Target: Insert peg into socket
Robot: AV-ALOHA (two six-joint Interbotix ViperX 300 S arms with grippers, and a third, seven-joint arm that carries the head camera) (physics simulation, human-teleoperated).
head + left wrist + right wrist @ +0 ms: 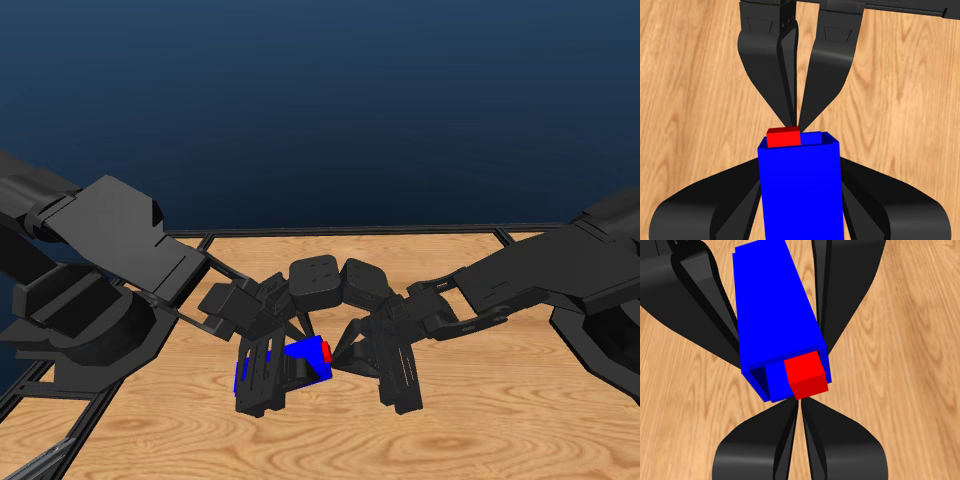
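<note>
The blue socket (pixel 308 362) hangs just above the table with my left gripper (pixel 275 372) shut on it; in the left wrist view its black jaws flank the socket (pixel 801 195) on both sides. The red peg (pixel 326 350) sits inside the socket's opening, pushed to one side of it, and only a short stub of the peg (pixel 807 371) sticks out. My right gripper (pixel 800 405) is shut, its jaws pressed together with almost no gap. Their tips meet right at the peg's outer end (pixel 783 137) without straddling it.
Bare wooden tabletop (pixel 500 420) lies below both grippers, and a black frame rail (pixel 360 231) runs along the far edge. The two arms crowd the middle of the table from either side.
</note>
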